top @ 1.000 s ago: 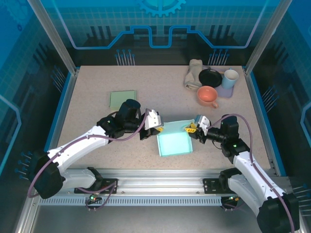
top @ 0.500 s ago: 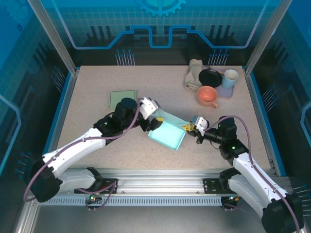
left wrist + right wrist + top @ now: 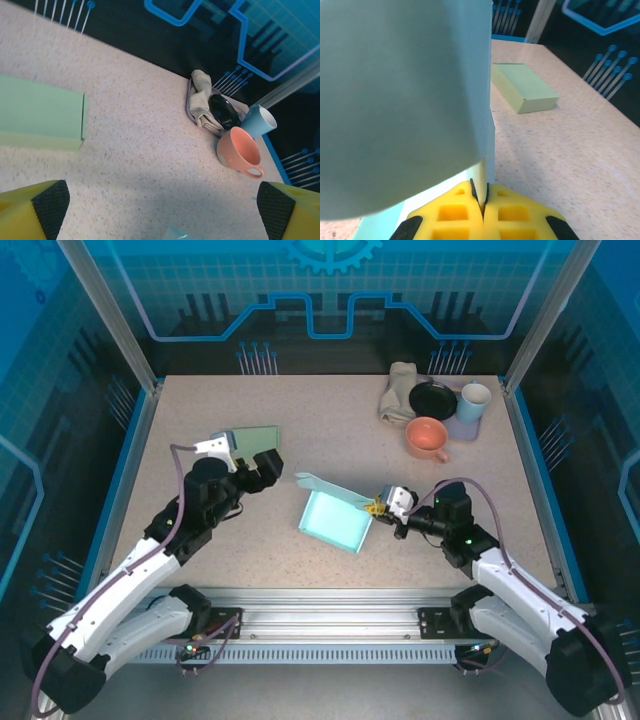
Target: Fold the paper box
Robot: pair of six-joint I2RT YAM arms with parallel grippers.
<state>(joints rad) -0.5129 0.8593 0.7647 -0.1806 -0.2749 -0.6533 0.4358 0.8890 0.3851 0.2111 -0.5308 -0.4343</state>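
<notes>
So we're mid-fold: right gripper (image 3: pixel 380 507) pinches the edge of the paper box (image 3: pixel 335 525) on the worktop (image 3: pixel 330 420); left gripper (image 3: pixel 245 452) hangs spread wide, empty, off left. Next we'd guess left tucks the raised flap (image 3: pixel 312 481).

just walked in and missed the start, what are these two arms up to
They are folding a teal paper box that sits mid-table. The right gripper is shut on the box's far right corner. The left gripper is wide open and apart from the teal box, off to its left next to a green box. The teal box looks partly formed, with a flap sticking out at its far left corner.
</notes>
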